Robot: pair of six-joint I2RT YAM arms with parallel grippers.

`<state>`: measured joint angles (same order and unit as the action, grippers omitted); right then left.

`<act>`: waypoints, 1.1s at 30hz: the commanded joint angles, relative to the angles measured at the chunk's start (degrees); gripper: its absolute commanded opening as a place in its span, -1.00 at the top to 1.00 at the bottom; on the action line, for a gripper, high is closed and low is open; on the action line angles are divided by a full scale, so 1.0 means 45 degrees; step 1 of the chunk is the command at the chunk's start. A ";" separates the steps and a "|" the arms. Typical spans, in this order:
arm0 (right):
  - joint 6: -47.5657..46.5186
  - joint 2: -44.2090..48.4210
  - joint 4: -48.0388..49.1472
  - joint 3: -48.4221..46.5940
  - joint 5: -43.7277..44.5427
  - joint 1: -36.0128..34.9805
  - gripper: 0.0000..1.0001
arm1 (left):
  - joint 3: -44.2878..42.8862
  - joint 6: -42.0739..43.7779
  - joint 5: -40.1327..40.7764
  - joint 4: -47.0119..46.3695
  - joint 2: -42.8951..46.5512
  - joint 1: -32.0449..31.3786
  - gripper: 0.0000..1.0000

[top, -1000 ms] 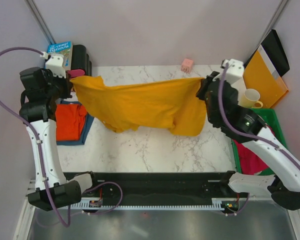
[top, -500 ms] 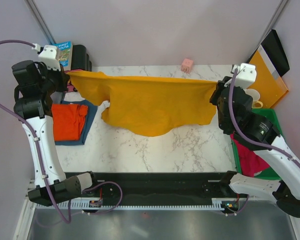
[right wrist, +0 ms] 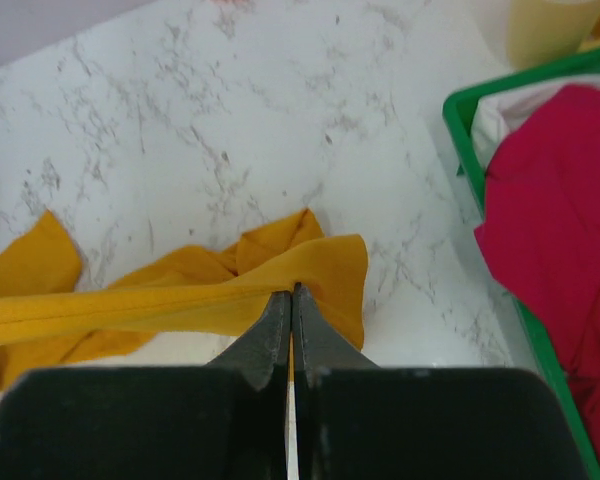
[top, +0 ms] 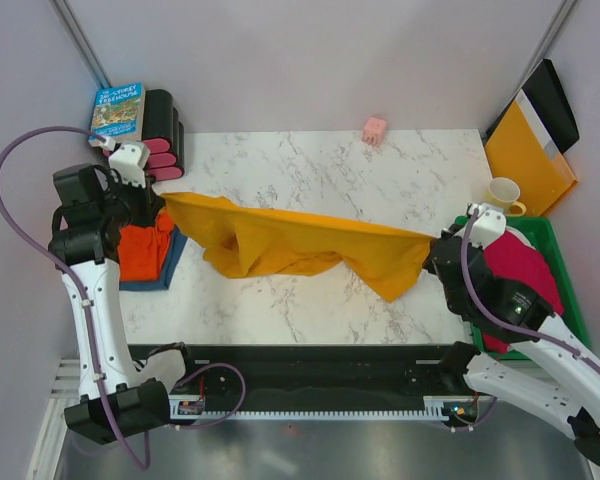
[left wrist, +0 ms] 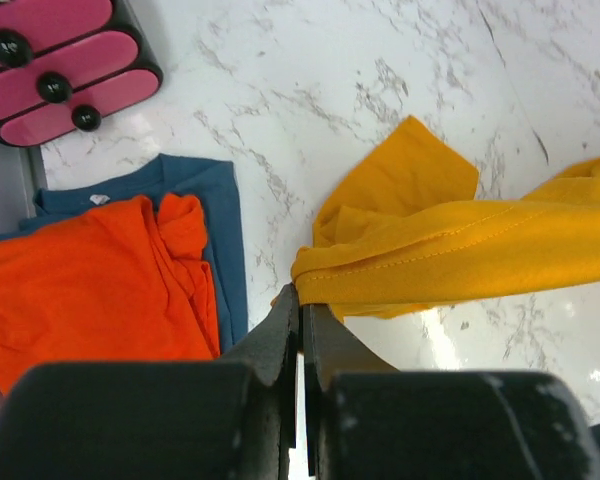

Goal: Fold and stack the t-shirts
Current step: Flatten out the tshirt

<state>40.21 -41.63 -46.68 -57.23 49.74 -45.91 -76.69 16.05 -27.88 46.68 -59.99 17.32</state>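
Note:
The mustard-yellow t-shirt [top: 290, 240] hangs stretched between my two grippers across the middle of the marble table. My left gripper [top: 162, 203] is shut on its left end [left wrist: 380, 265]. My right gripper [top: 432, 243] is shut on its right end [right wrist: 280, 285]. The red-orange t-shirt [top: 143, 250] lies folded on the dusty blue t-shirt [top: 172, 258] at the table's left edge, and both show in the left wrist view [left wrist: 90, 280]. The magenta-pink t-shirt [top: 525, 265] lies in the green bin [top: 570, 300] at the right.
A black rack of pink rolls [top: 163, 135] and a book [top: 118, 108] stand at the back left. A small pink block [top: 375, 129] sits at the back edge. A cream mug [top: 505, 195] and an orange folder [top: 530, 150] stand at the back right.
Both grippers have moved toward the near edge and down with the yellow shirt. The shirt, spread wide before, now hangs as a narrow bunched band lower over the table.

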 commanded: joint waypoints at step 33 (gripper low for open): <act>-0.6749 -1.1276 0.2639 -1.4821 -0.1751 0.4050 1.00 | -1.4796 -0.1243 0.1527 0.1249 -0.9229 -0.0256 0.96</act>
<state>8.84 -88.95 -33.47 -119.59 44.97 -29.41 -144.07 12.08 -26.46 51.94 -99.61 15.62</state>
